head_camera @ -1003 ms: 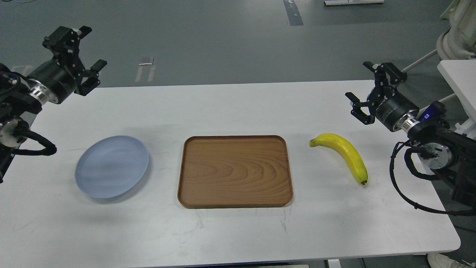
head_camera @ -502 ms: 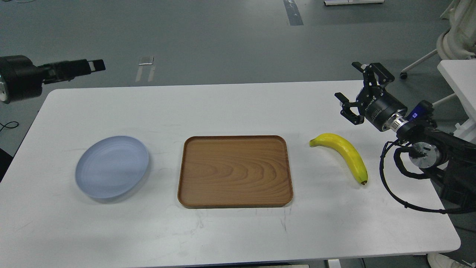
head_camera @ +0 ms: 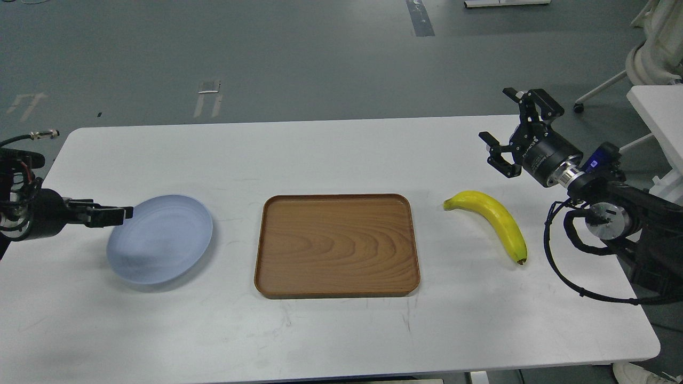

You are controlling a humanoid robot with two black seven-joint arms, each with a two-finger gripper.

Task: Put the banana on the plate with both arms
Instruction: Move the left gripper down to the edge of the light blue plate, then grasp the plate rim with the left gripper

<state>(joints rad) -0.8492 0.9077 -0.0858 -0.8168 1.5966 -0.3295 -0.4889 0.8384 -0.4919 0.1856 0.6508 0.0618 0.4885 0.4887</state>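
White table (head_camera: 341, 330) filled my view, with the wooden tray (head_camera: 337, 245) at its middle. Left of the tray lay the plate (head_camera: 160, 238), my left gripper (head_camera: 114, 214) at its rim, jaws I couldn't make out. Right of the tray lay the banana (head_camera: 493, 220); beyond it hovered my right gripper (head_camera: 507, 128), spread wide.

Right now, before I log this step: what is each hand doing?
Left hand: at the plate's left rim, seen edge-on; cannot tell.
Right hand: open, empty, above the banana.
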